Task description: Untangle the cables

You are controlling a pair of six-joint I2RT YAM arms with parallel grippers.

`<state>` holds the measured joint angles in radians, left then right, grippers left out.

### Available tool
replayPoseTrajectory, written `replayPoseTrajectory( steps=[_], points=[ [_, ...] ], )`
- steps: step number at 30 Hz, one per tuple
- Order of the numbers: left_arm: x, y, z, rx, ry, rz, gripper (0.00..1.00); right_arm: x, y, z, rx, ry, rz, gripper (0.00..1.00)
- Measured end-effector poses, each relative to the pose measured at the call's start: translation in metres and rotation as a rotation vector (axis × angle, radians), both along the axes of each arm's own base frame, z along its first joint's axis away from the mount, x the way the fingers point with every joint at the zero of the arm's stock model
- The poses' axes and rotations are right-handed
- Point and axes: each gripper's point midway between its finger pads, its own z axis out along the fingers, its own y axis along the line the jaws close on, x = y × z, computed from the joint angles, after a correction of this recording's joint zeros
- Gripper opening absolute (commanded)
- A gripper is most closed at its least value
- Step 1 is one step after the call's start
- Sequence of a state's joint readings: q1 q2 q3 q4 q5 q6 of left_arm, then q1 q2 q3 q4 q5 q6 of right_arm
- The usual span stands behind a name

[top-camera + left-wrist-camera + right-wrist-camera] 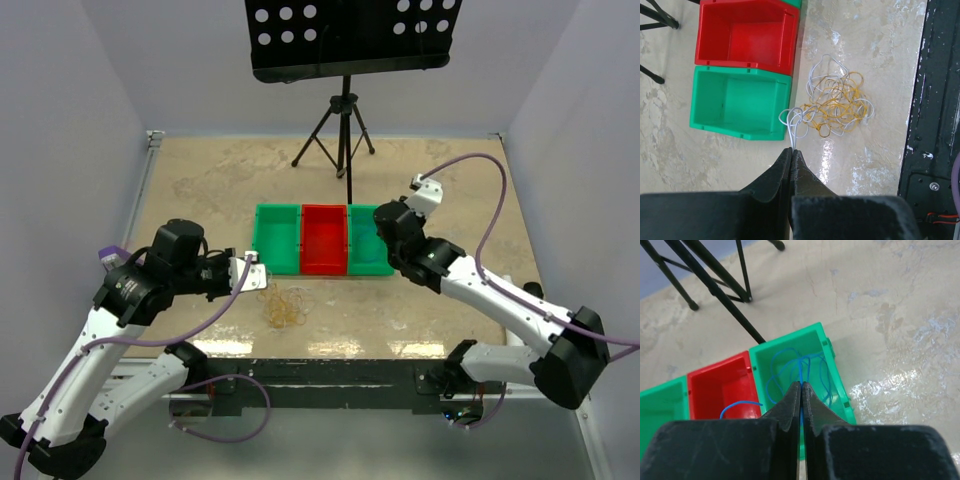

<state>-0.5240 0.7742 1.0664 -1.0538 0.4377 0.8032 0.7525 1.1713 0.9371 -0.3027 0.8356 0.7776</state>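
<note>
– Where are the cables (285, 305), then?
– Most of them sit in a loose heap (840, 105) of yellow and white loops on the table (200, 190). It's just in front of the row of three bins, near where the red bin (747, 30) meets the left green bin (740, 100).
– And the arm on the left?
– The left gripper (792, 150) has its fingers pressed together on a white cable (791, 136). It's a small loop that sticks out of the heap towards the corner of the left green bin. The rest of that strand runs back into the pile.
– What about the other arm?
– The right gripper (801, 385) hangs over the right green bin (812, 342), jaws pinched tight on a blue cable (800, 367). That one lies in loose curls inside the bin, and a stretch of it reaches across into the red bin beside it.
– Anything else on the table?
– A black stand (343, 130) on tripod legs, behind the bins and well apart from both arms
</note>
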Motion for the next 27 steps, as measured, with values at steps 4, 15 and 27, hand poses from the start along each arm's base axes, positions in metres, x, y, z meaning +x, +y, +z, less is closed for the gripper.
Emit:
replayPoseTrajectory(
  steps=[4,15,27],
  points=[
    [0.001,0.001,-0.001,0.005,-0.002,0.005,0.0,0.004,0.006,-0.027,-0.055,0.066,0.006,0.0],
    [0.002,0.003,-0.007,0.018,0.0,0.016,0.0,0.037,0.018,-0.086,-0.28,0.2,-0.041,0.0],
    [0.003,0.004,-0.009,0.023,-0.005,0.021,0.0,0.058,-0.012,-0.084,-0.438,0.19,-0.13,0.0]
  ],
)
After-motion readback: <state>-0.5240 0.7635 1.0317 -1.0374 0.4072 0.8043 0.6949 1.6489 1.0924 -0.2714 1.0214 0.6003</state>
